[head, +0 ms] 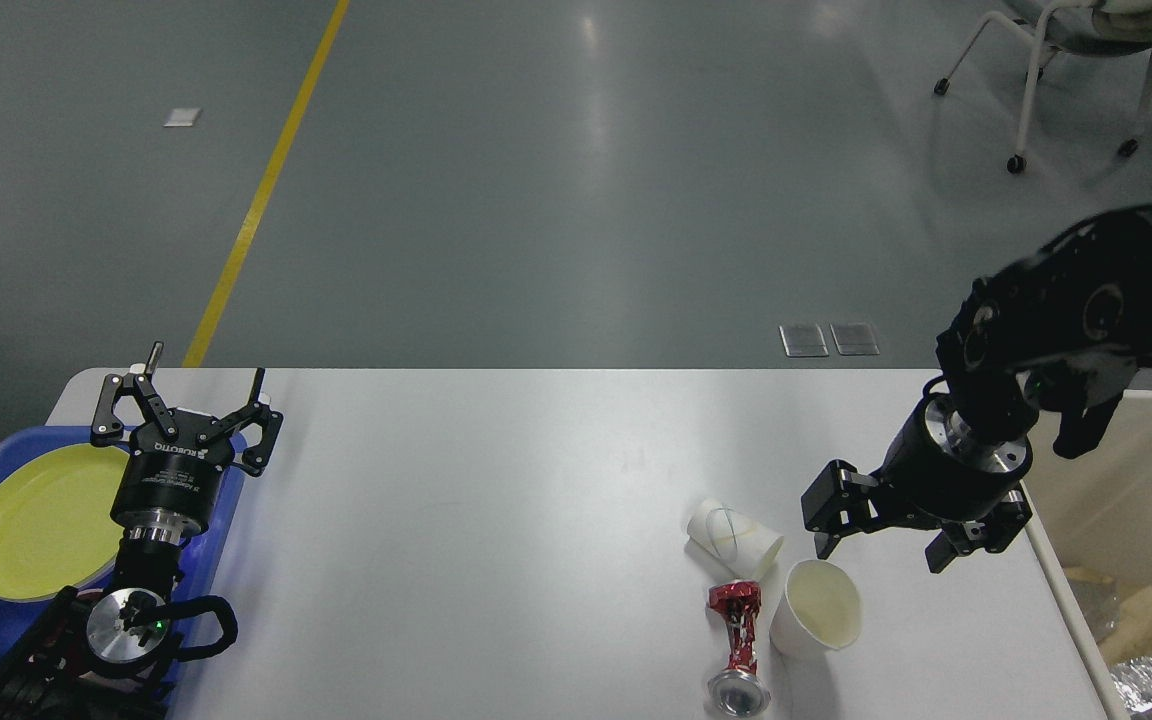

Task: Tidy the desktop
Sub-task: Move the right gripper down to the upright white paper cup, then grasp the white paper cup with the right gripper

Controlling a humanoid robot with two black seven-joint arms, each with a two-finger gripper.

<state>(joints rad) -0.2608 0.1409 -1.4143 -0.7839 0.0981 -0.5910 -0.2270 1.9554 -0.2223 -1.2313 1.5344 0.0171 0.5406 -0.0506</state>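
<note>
Right gripper [881, 550] spread wide just above the paper cup [816, 607] on the table [496, 520]; left gripper [186, 400] spread too.

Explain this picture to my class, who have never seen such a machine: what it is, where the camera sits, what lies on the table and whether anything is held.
The camera sits in a humanoid robot's head, looking down at its white rectangular desktop. The left end effector is open above a blue plastic tray carrying a yellow round plate. The right end effector is open above two white paper cups, one tipped over, one upright, beside a crushed red can. Nothing is held. A cream bin stands on the right.
</note>
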